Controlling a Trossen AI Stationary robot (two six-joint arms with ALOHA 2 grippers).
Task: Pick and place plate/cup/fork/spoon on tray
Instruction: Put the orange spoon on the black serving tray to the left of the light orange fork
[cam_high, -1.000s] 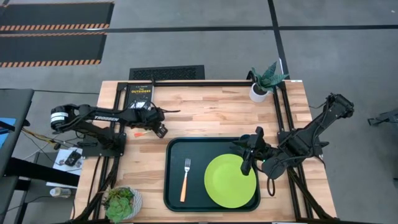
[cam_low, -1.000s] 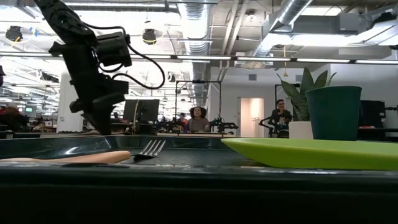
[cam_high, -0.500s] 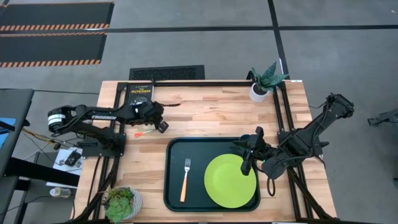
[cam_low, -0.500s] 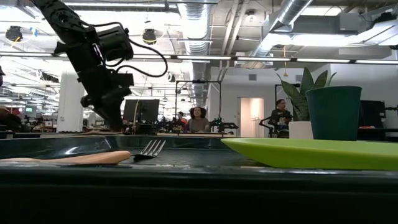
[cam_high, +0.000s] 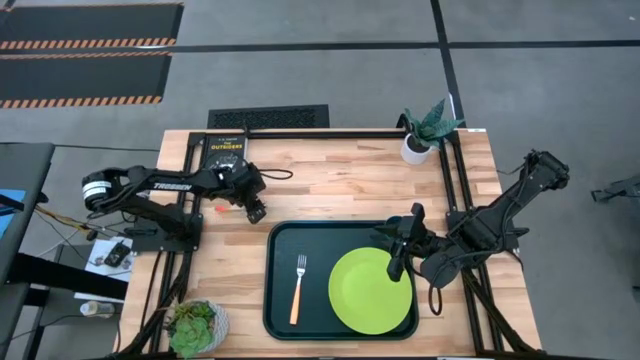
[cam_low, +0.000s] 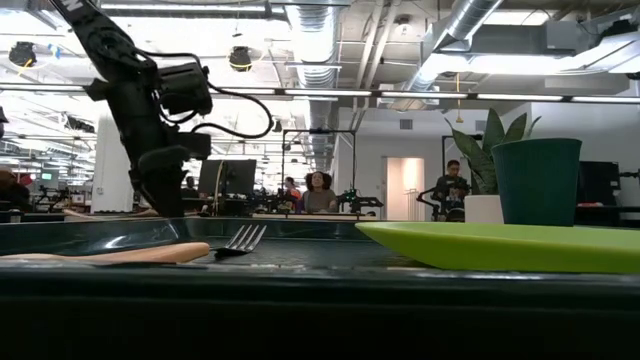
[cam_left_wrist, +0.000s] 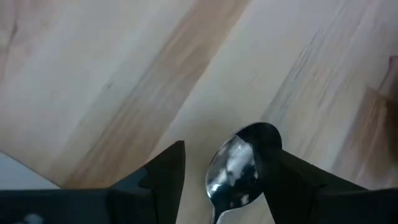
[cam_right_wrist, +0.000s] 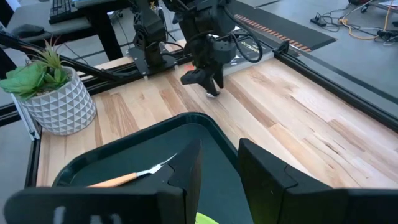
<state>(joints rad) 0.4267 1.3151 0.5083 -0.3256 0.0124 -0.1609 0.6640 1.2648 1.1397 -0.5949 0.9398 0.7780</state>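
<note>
High view, left gripper (cam_high: 256, 212): low over the bare wood just outside the tray's far left corner. Half a second ago it sat higher on the table side, with the spoon lying in plain sight beside it; now it covers the spoon's bowl, and only the orange handle shows here.
High view, tray (cam_high: 282, 300): dark green, at the table's near middle, unmoved.
High view, fork (cam_high: 297, 288): lies in the tray's left part, tines toward the far side, same place as before.
High view, plate (cam_high: 371, 291): lime green, in the tray's right part, unchanged.
High view, right gripper (cam_high: 396, 258): poised at the plate's far right edge, same pose as a second ago; the cup is hidden under the arm.
Low view, left arm: reaches down behind the tray rim, its wrist more upright than half a second ago.
Low view, cup (cam_low: 536, 181): dark teal, upright beyond the plate at the right.
Low view, fork: lies flat on the tray floor, left of the plate.
Left wrist view, spoon (cam_left_wrist: 231, 172): its metal bowl lies on the wood between the two dark fingers (cam_left_wrist: 166, 177), which stand parted on either side; contact cannot be judged.
Right wrist view, right gripper (cam_right_wrist: 219, 163): fingers a narrow gap apart, nothing between them.
Right wrist view, plant pot (cam_right_wrist: 56, 106): white, past the tray's corner.
</note>
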